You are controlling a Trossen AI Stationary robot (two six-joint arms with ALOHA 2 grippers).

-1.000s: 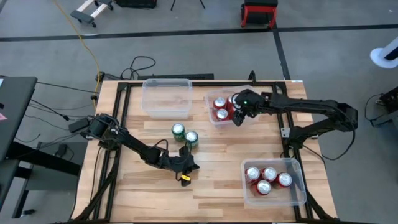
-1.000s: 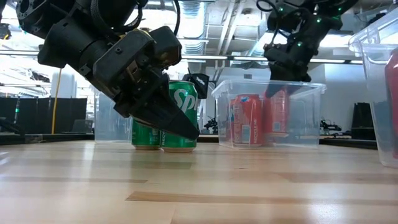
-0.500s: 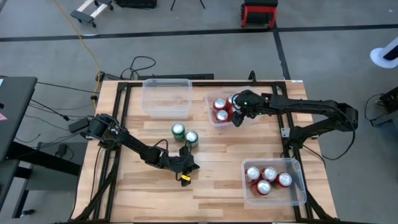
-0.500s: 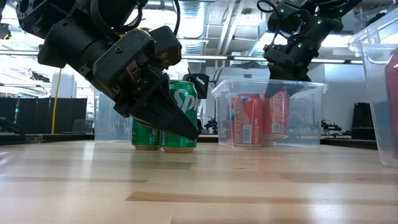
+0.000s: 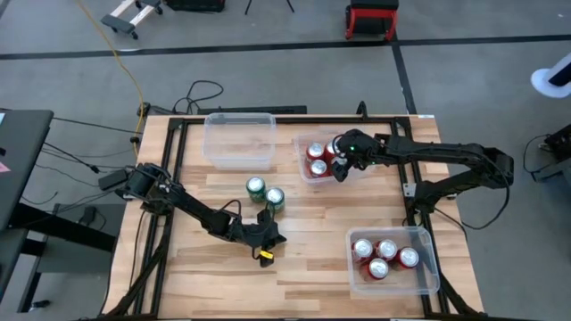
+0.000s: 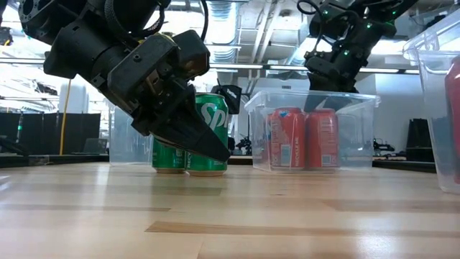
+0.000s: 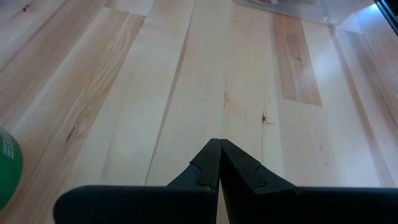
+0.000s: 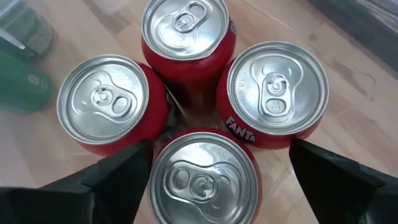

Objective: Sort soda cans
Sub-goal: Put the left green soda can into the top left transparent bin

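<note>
The right arm's fingers (image 8: 118,177) are now spread wide, and a red can (image 8: 202,180) has been released into the bin (image 5: 302,169). The left arm's fingers (image 7: 211,163) are pressed shut, empty; two green cans (image 5: 265,193) remain unsorted on the surface (image 5: 303,267).

A pale wood-plank counter (image 5: 303,267) has a black metal frame on top. Three clear plastic bins stand on it: one at the far left-centre (image 5: 239,140), one at the far middle (image 5: 300,169), and one at the near right corner (image 5: 426,267). Beyond the counter, grey floor carries a yellow cable (image 5: 125,53), black cables (image 5: 201,94) and what may be a red stool (image 5: 372,18).
</note>
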